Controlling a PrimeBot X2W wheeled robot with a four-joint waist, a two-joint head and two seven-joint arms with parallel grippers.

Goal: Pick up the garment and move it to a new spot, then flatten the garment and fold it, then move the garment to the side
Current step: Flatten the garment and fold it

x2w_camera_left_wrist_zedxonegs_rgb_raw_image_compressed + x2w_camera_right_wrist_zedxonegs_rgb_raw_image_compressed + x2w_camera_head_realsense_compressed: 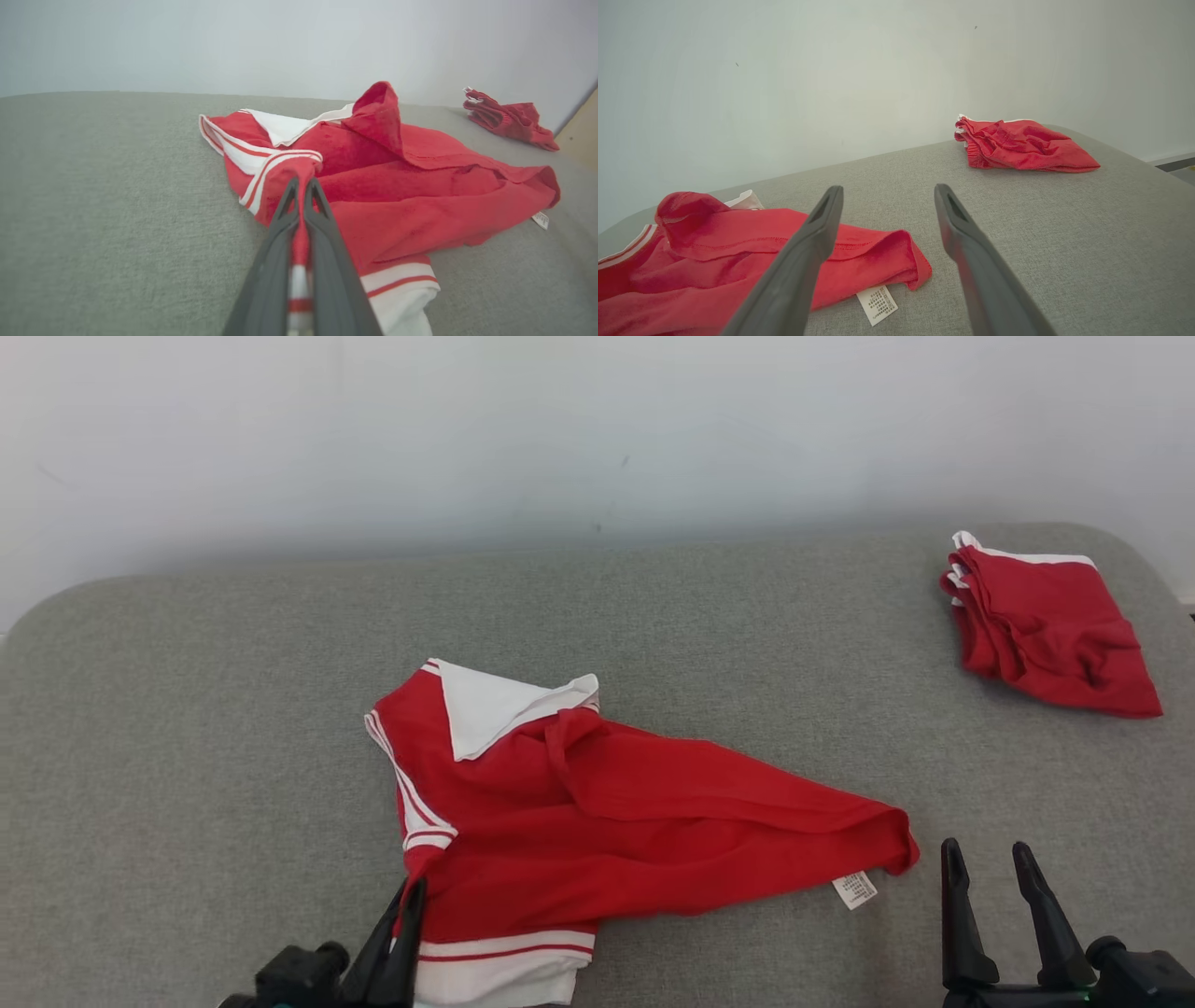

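Note:
A red garment [607,812] with white striped trim and a white collar lies crumpled on the grey padded surface [187,728], its care label [854,889] at the right corner. My left gripper [408,896] is shut on the garment's striped edge at its lower left; in the left wrist view the fabric [299,186] is pinched between the two dark fingers. My right gripper [991,863] stands open just right of the garment's right corner, not touching it. In the right wrist view that gripper [887,196] has the garment [738,252] at its lower left.
A second red garment [1050,625], folded into a small pile, lies at the far right of the surface, also seen from the right wrist [1017,144]. A pale wall [597,429] rises behind. The surface's rounded edges are near both far corners.

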